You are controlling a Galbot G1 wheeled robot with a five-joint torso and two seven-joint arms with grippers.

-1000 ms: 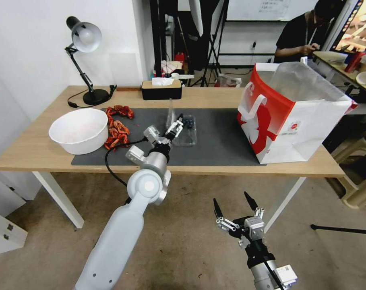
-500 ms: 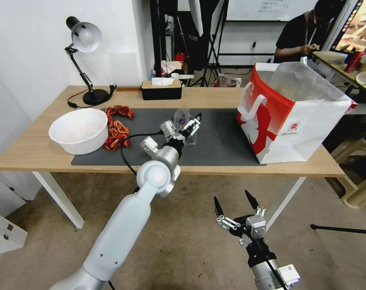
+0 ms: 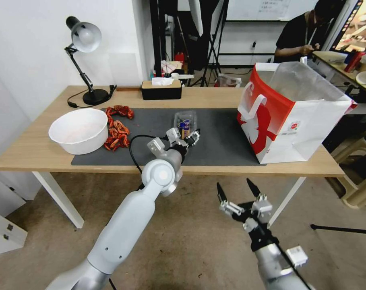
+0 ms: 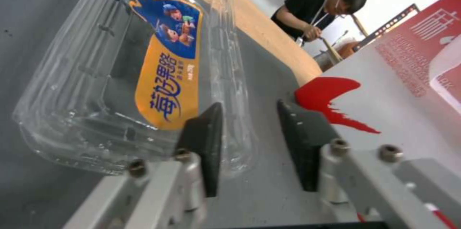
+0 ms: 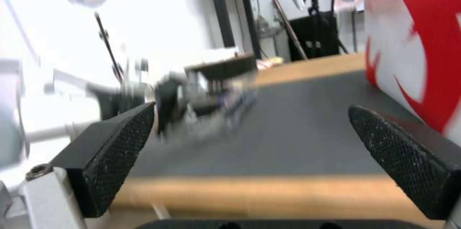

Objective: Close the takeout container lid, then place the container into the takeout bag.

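Observation:
The takeout container [image 3: 178, 120] lies on the dark mat [image 3: 219, 141] with its lid [image 3: 185, 125] folded down flat, label up. In the left wrist view the container [image 4: 62, 106] is clear plastic and the lid's orange-and-blue label [image 4: 165, 77] faces the camera. My left gripper [image 3: 193, 136] sits at the container's near right edge, its pads parted, with the thin plastic rim lying between them [image 4: 250, 106]. The takeout bag [image 3: 295, 117] stands open at the mat's right end. Below the table's front edge, my right gripper [image 3: 233, 183] hangs open, and past it [image 5: 252, 109] the bag [image 5: 423, 41] rises at one side.
A large white bowl [image 3: 80, 129] and a pile of red crayfish [image 3: 116, 129] occupy the mat's left end. A desk lamp [image 3: 86, 40] and a black tissue box [image 3: 161, 89] stand at the back of the wooden table [image 3: 38, 153]. Bare mat lies between container and bag.
The lid stood upright a second ago; my left gripper swung it over to the right and down, and it now lies flat on the container. The right arm has shifted slightly.

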